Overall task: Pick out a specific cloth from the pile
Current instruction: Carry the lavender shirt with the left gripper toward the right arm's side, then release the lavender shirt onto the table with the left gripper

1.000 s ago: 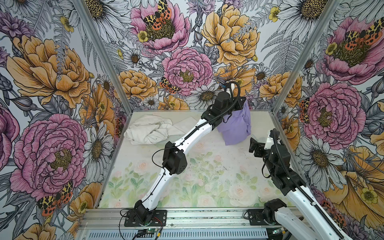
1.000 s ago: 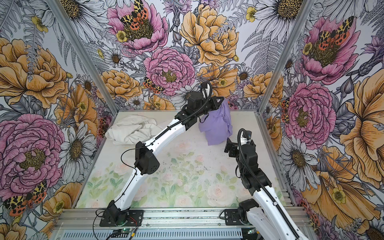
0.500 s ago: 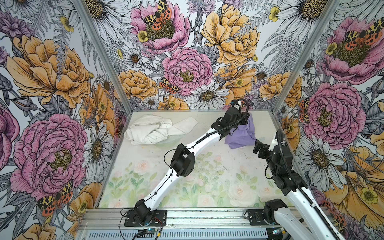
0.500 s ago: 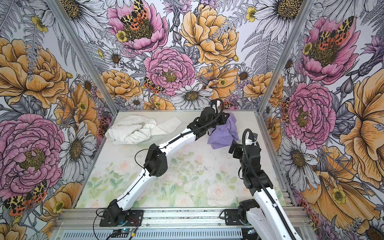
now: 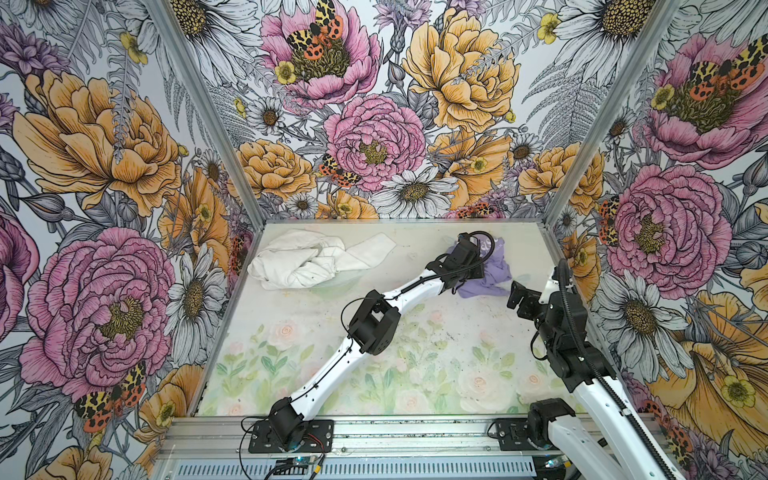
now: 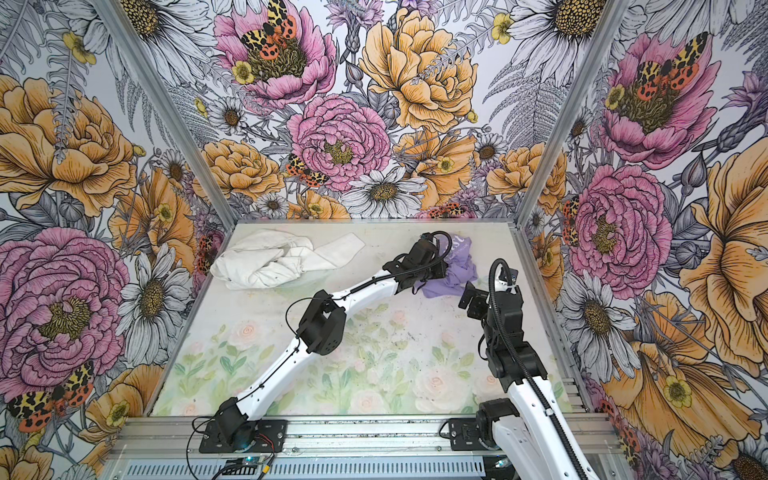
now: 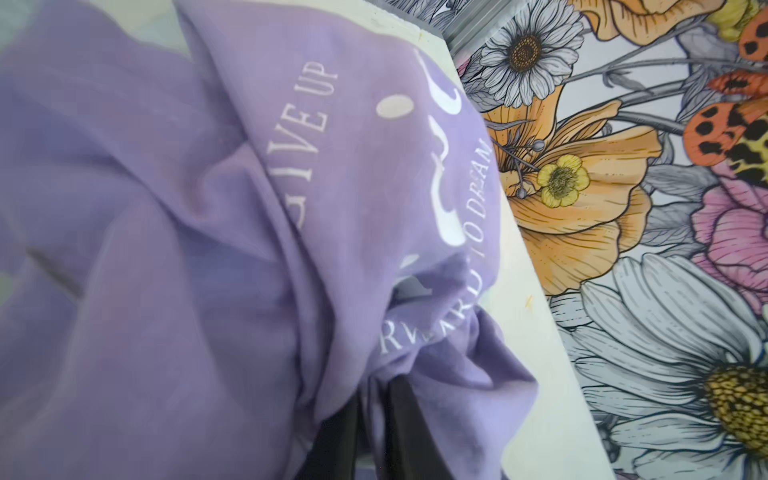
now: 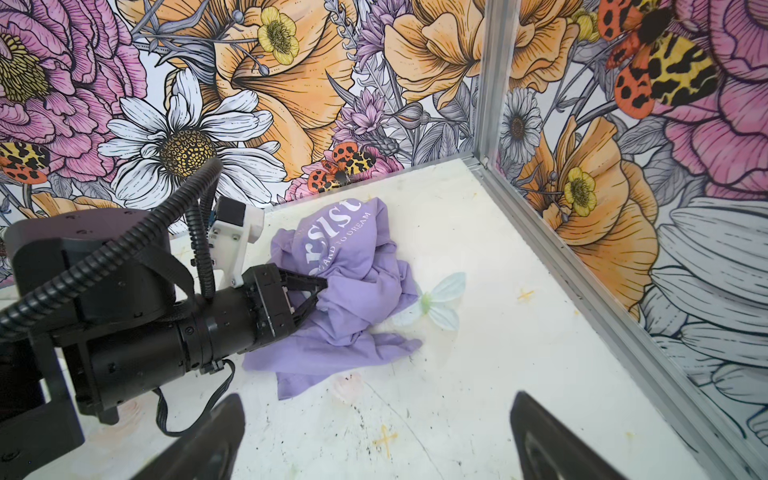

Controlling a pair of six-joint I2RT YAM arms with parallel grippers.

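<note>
Because it now lies in a crumpled heap on the tabletop [image 5: 415, 249] near the far right corner, the cloth [image 5: 492, 276], lavender with white lettering, is well apart from the pile [image 5: 316, 262] of white fabric at the far left. By that separation, the picking out looks nearly done. It appears to have been brought to this spot so that nothing white touches it.

The left end effector [image 8: 319, 293] is low at the edge of the heap. Its dark fingers [image 7: 405, 419] stand close together with a bunched fold of the purple fabric pinched between them. The grip looks light, and letting go is probably the step in hand.

The left arm reaches diagonally across the tabletop, elbow raised over the middle and wrist angled down into the cloth. The right arm is bent upright along the right wall. Its end effector [image 5: 519, 297] is spread wide and empty, just beside the cloth and pointed toward it.
</note>
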